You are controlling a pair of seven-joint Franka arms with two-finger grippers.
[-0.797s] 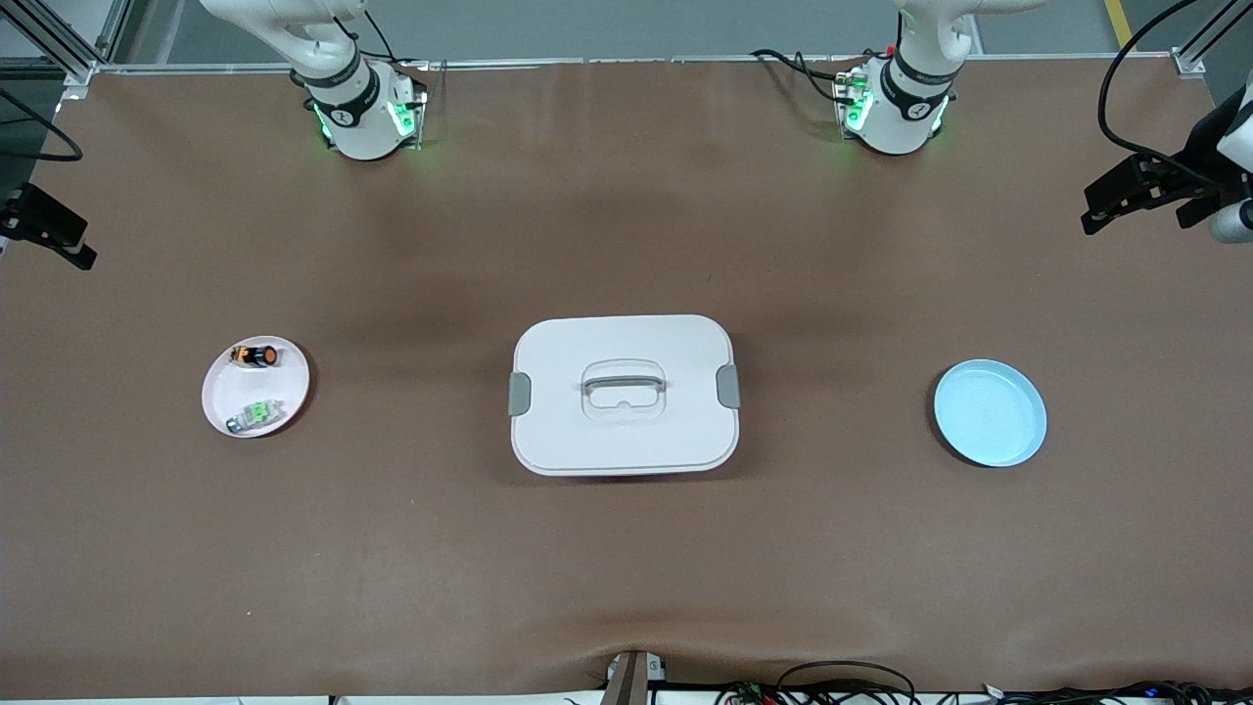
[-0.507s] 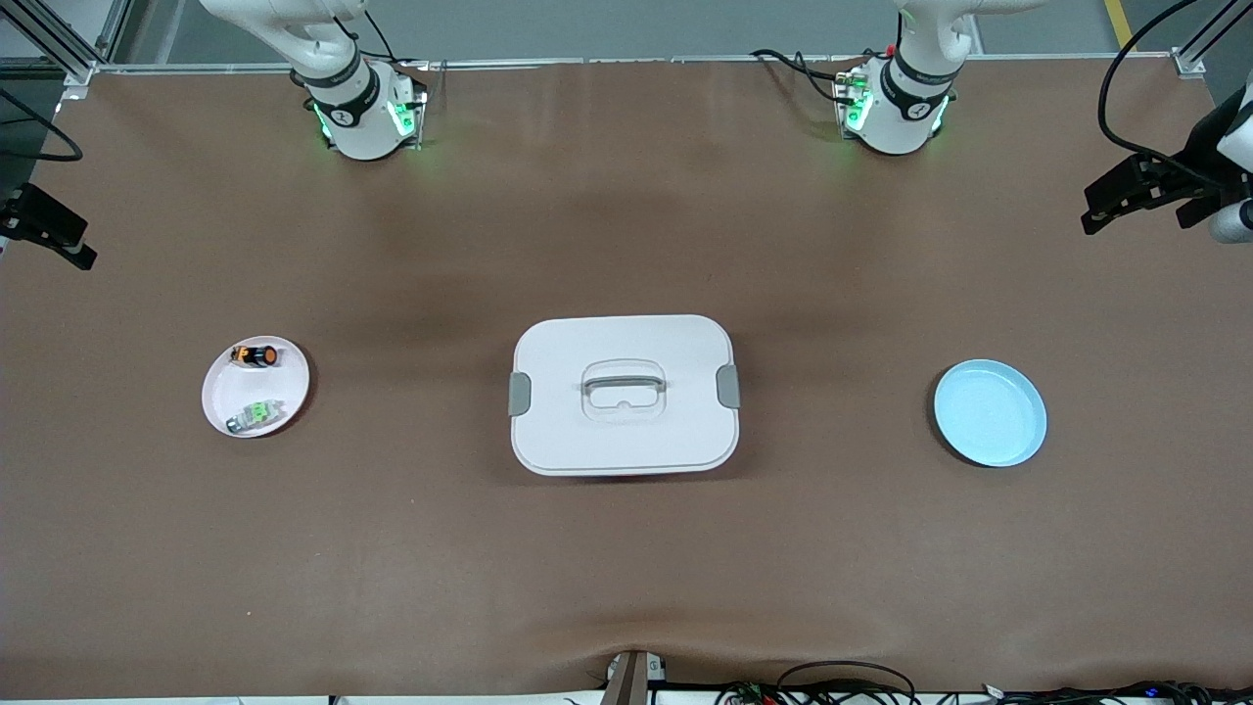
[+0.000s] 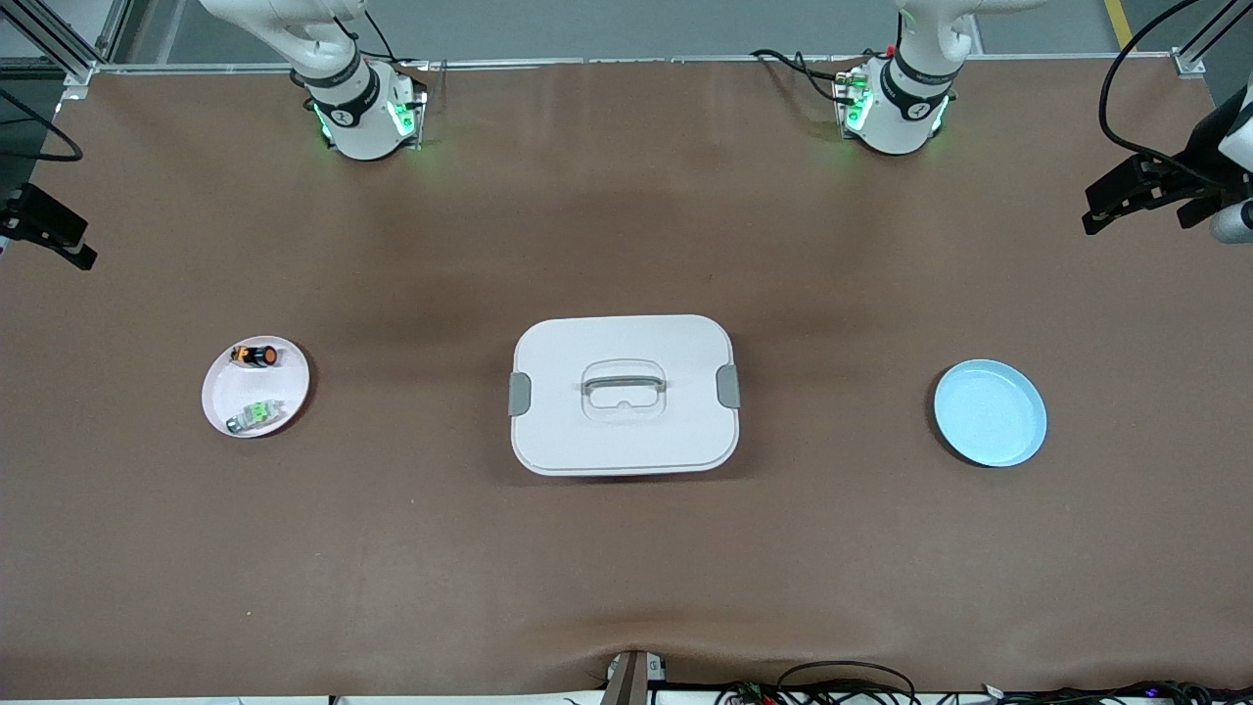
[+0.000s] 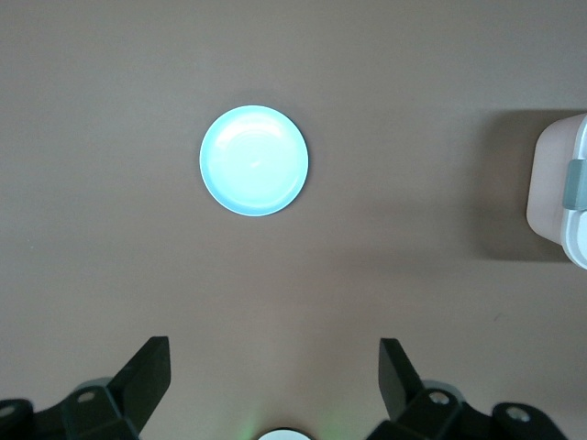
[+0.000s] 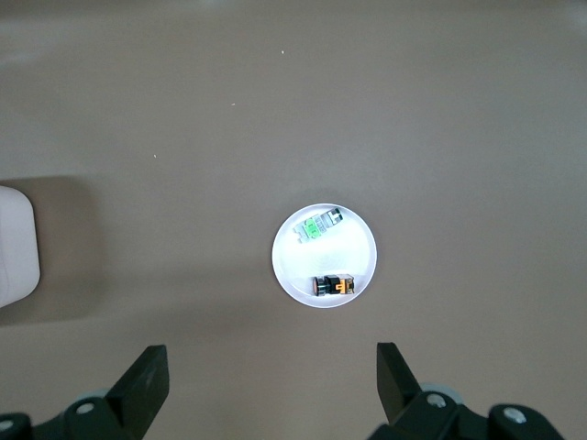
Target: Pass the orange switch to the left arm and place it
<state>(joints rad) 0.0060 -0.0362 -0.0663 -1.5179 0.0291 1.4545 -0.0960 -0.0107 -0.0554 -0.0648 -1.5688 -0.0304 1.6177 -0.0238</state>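
The orange switch [image 3: 256, 355] lies on a small white plate [image 3: 220, 387] toward the right arm's end of the table, and shows in the right wrist view [image 5: 332, 285] on that plate [image 5: 358, 247]. The white box [image 3: 624, 395] stands at the table's middle; its edge shows in both wrist views [image 4: 561, 197] [image 5: 16, 247]. My right gripper [image 5: 271, 385] is open and empty, high over bare table near its base. My left gripper [image 4: 272, 380] is open and empty, high over bare table near its base. Both hands show in the front view.
A green-and-silver switch [image 3: 254, 415] lies on the same white plate [image 5: 319, 227]. An empty light blue plate [image 3: 990, 412] sits toward the left arm's end [image 4: 254, 160]. My black grippers and cables sit at both table ends.
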